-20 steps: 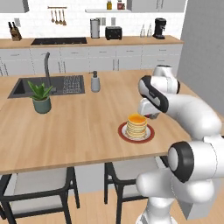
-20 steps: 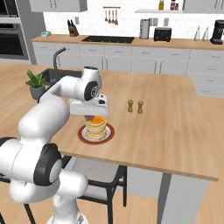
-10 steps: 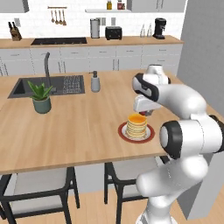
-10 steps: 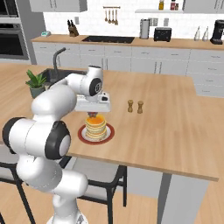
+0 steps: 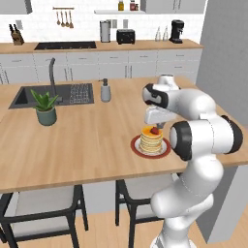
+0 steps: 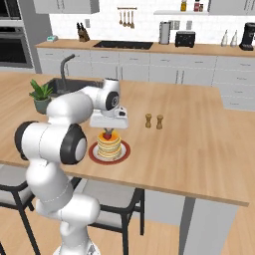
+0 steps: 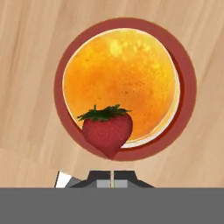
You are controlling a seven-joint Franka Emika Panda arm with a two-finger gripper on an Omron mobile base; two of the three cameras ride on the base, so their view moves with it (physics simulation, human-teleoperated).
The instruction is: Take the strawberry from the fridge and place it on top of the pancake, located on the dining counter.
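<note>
You're seeing the strawberry [image 7: 107, 130], bright red with a green leafy cap, sitting on the pancake [image 7: 120, 83] near the stack's edge. Gripper [image 7: 112, 176] is hovering just above it, fingers pressed together, pinching nothing. Red plate [image 7: 188, 96] is resting on the dining counter [image 5: 87, 140].

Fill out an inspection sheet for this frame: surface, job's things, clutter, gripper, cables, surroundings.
Surface: dining counter, light wood top, with an inset sink.
Job's things: strawberry sits on the pancake near the stack's edge; the stack is on a red plate.
Clutter: potted plant, soap dispenser, two small shakers.
Gripper: gripper shut, empty, just above the strawberry; the strawberry is not between its fingertips.
Cables: nothing seen.
Surroundings: wall counter with cooktop, toaster, coffee maker; chairs tucked under the dining counter.
</note>
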